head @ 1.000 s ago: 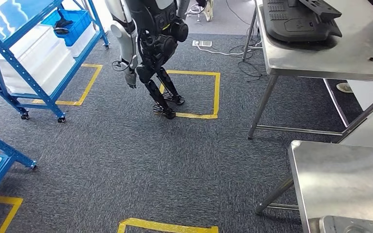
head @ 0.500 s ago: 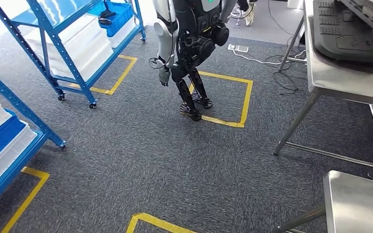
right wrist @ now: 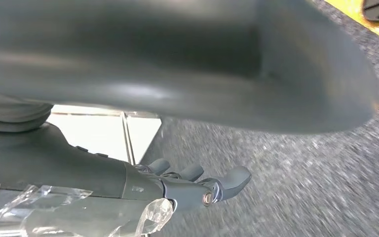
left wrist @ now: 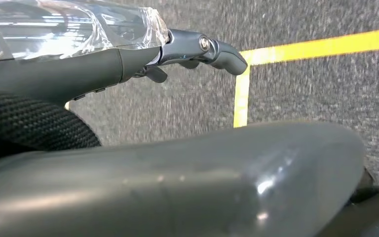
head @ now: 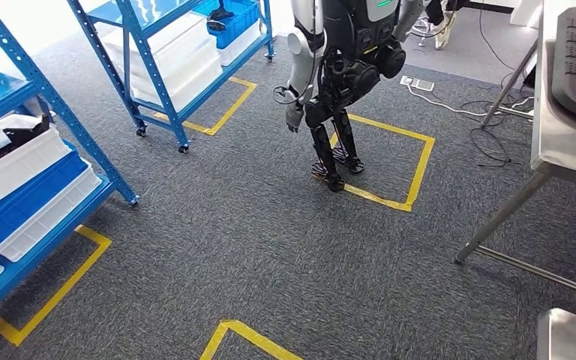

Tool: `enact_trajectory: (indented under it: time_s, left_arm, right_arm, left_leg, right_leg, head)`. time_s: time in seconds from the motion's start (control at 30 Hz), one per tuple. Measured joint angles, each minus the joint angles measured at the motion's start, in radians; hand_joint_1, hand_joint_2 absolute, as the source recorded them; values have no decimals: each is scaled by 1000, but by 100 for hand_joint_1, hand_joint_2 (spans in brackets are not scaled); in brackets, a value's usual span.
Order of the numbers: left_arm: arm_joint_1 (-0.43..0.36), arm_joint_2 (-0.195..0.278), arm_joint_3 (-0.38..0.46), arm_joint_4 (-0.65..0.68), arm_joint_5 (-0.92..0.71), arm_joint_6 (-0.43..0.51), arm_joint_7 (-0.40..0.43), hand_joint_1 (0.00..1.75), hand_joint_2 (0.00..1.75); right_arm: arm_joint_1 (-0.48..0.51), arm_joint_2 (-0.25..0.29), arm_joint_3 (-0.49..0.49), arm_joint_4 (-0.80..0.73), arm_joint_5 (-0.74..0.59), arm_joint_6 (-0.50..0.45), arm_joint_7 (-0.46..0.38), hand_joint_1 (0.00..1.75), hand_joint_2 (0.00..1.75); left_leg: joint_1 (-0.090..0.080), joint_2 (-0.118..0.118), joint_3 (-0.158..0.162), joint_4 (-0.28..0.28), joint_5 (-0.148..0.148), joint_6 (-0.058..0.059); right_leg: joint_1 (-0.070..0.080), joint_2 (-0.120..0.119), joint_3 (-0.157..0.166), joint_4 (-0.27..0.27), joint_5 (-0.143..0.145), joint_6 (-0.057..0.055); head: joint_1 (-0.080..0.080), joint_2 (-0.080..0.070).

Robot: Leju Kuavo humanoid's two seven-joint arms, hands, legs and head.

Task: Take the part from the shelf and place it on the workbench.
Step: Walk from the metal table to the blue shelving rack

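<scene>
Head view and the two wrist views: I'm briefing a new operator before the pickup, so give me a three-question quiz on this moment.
1. True or false: the black part lies in a white bin on the near blue shelf.
2. What does the left hand hold? A) the part B) nothing C) a cable
3. Fill in: the other humanoid robot stands at a square of ____ floor tape.

Key: 1 true; 2 B; 3 yellow.

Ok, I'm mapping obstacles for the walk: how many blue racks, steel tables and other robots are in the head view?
Blue racks: 2
Steel tables: 2
Other robots: 1
Total: 5
</scene>
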Motion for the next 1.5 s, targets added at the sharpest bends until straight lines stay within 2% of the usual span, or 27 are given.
enact_trajectory:
  time_s: [0.07, 0.1, 0.17, 0.23, 0.3, 0.33, 0.37, 0.47, 0.53, 0.57, 0.6, 0.67, 0.73, 0.8, 0.83, 0.9, 0.97, 1.03, 1.1, 1.13, 1.2, 1.23, 1.3, 1.33, 1.37, 1.43, 1.5]
  left_arm:
    - [2, -1, 0, 0, 0, -1, 0, 0, 0]
    - [4, -1, -1, 0, 0, -1, 1, 0, 0]
    - [6, -1, -1, 0, -1, -2, 2, 0, 0]
    - [4, -2, -1, 0, -1, -2, 2, 0, 0]
    - [2, -3, -1, 0, -1, -2, 2, 0, 0]
    - [2, -4, -1, 0, -1, -2, 1, 0, 0]
    - [2, -4, -1, 0, -1, -2, 0, 0, 0]
    - [1, -5, -1, 0, 0, -2, -2, 0, 0]
    - [0, -5, -1, 0, 0, 0, -2, 0, 0]
    - [-1, -5, -1, 0, 1, 1, -2, 0, 0]
    - [0, -5, -1, 0, 1, 1, -2, 0, 0]
    - [-1, -5, -1, 0, 1, 2, -2, 0, 0]
    - [-3, -5, -1, 0, 1, 3, -2, 0, 0]
    - [-3, -5, -1, 0, 1, 3, -2, 0, 0]
    - [-2, -5, -1, 0, 2, 4, -1, 0, 0]
    - [-1, -5, -1, 0, 2, 4, -1, 0, 0]
    - [-1, -5, -1, 0, 4, 5, -1, 0, 0]
    - [0, -6, -1, 0, 6, 6, -1, 0, 0]
    - [1, -7, -1, 0, 8, 6, 0, 0, 0]
    - [3, -7, -1, 0, 9, 6, 0, 0, 0]
    - [4, -7, -1, 0, 11, 6, 0, 0, 0]
    - [4, -7, -1, 0, 12, 7, 0, 0, 0]
    - [2, -8, -1, 0, 14, 6, 0, 0, 0]
    - [2, -8, -1, 0, 14, 6, 0, 0, 0]
    - [1, -8, -1, 0, 15, 6, 0, 0, 0]
    - [2, -8, -1, 0, 15, 6, 0, 0, 0]
    - [0, -8, -1, 0, 16, 7, 0, 0, 0]
  right_arm:
    - [-5, 0, 0, 0, 0, 0, -1, 0, 0]
    - [-8, 0, 0, 0, 0, 0, -1, 0, 0]
    - [-10, -1, 0, 0, 0, 0, -2, 0, 0]
    - [-5, -1, 0, 0, -1, 1, -2, 0, 0]
    - [-2, -2, 0, 0, -1, 2, 0, 0, 0]
    - [0, -2, 0, 0, -2, 2, 0, 0, 0]
    - [0, -3, 0, 0, -2, 2, 0, 0, 0]
    - [3, -6, 0, 0, -2, 2, -3, 0, 0]
    - [0, -6, 0, 0, -3, 2, -5, 0, 0]
    - [-2, -6, 0, 0, -3, 1, -6, 0, 0]
    - [-5, -5, 0, 0, -3, 1, -6, 0, 0]
    - [-4, -5, 0, 0, -3, 0, -6, 0, 0]
    - [1, -5, 0, 0, -3, -1, -5, 0, 0]
    - [4, -6, 0, 1, -4, -2, -5, 0, 0]
    - [4, -7, 0, 1, -4, -3, -5, 0, 0]
    - [3, -6, 0, 1, -3, -4, -5, 0, 0]
    - [2, -6, 0, 1, -3, -4, -5, 0, 0]
    - [0, -5, 0, 1, -3, -4, -5, 0, 0]
    - [-5, -5, 0, 0, -3, -4, -6, 0, 0]
    - [-8, -5, 0, 0, -3, -4, -7, 0, 0]
    - [-8, -5, 0, 0, -4, -4, -9, 0, 0]
    - [-6, -5, 0, 0, -4, -4, -9, 0, 0]
    - [-3, -5, 0, 0, -4, -4, -10, 0, 0]
    - [-2, -5, 0, 0, -5, -4, -9, 0, 0]
    - [0, -6, 0, 0, -5, -4, -9, 0, 0]
    - [2, -7, 0, 0, -5, -4, -9, 0, 0]
    - [3, -8, 0, 0, -6, -4, -9, 0, 0]
  left_leg:
    - [-4, -13, 3, -12, -1, 3]
    - [-1, -24, 7, -19, 2, 6]
    - [7, -45, 19, -33, 10, 13]
    - [11, -66, 23, -36, 11, 19]
    - [12, -94, 24, -36, 10, 20]
    - [13, -110, 25, -35, 9, 19]
    - [16, -125, 28, -34, 7, 17]
    - [20, -166, 33, -26, -2, 0]
    - [21, -184, 27, -23, -6, -12]
    - [23, -192, 25, -23, -6, -16]
    - [25, -190, 23, -22, -7, -21]
    - [24, -147, 2, 25, -33, -30]
    - [24, -92, -61, 153, -92, -38]
    - [27, -78, -127, 275, -132, -42]
    - [28, -75, -137, 287, -126, -41]
    - [25, -63, -95, 193, -67, -33]
    - [13, -20, -25, 49, -10, -18]
    - [2, 2, 2, -10, 3, -8]
    - [2, -20, 4, -16, 4, -3]
    - [5, -31, 10, -24, 7, 1]
    - [15, -52, 22, -37, 14, 9]
    - [15, -62, 24, -38, 14, 12]
    - [17, -88, 24, -37, 14, 14]
    - [18, -104, 25, -37, 13, 13]
    - [21, -120, 27, -36, 11, 11]
    - [27, -151, 32, -31, 5, 1]
    - [28, -174, 30, -23, -3, -12]
  right_leg:
    - [-1, -15, 8, -5, -5, 10]
    - [-3, -8, 12, -4, -8, 15]
    - [-4, 41, -3, 42, -39, 23]
    - [-5, 89, -68, 167, -101, 26]
    - [-7, 97, -132, 272, -130, 31]
    - [-8, 98, -142, 275, -114, 33]
    - [-10, 101, -131, 238, -79, 35]
    - [-20, 152, -51, 41, 26, 39]
    - [-18, 170, -34, -1, 35, 26]
    - [-15, 159, -34, -1, 36, 16]
    - [-14, 148, -33, -2, 36, 8]
    - [-14, 125, -30, -5, 36, -7]
    - [-11, 98, -26, -5, 31, -17]
    - [-7, 71, -23, -5, 26, -20]
    - [-6, 59, -21, -5, 23, -20]
    - [-4, 35, -10, -5, 16, -19]
    - [-2, 14, 3, -5, 6, -13]
    - [0, -2, 11, -6, -3, -4]
    - [-2, -15, 19, -10, -9, 6]
    - [-4, -4, 21, -4, -15, 11]
    - [-5, 46, -3, 59, -53, 17]
    - [-6, 74, -34, 121, -82, 20]
    - [-8, 94, -109, 248, -125, 25]
    - [-9, 95, -131, 273, -119, 28]
    - [-11, 97, -133, 257, -93, 32]
    - [-21, 124, -89, 128, -8, 41]
    - [-27, 159, -47, 23, 39, 42]
  head:
    - [0, 0]
    - [0, 0]
    - [2, 0]
    - [4, 0]
    - [5, 0]
    - [5, 0]
    - [5, 0]
    - [6, 0]
    - [5, 0]
    - [5, 0]
    - [5, 0]
    - [3, 0]
    - [0, 0]
    - [-1, 0]
    - [-1, 0]
    - [-1, 0]
    - [0, 0]
    - [0, 0]
    - [0, 0]
    - [0, 0]
    - [2, 0]
    - [4, 0]
    - [5, 0]
    - [5, 0]
    - [5, 0]
    - [5, 0]
    - [6, 0]
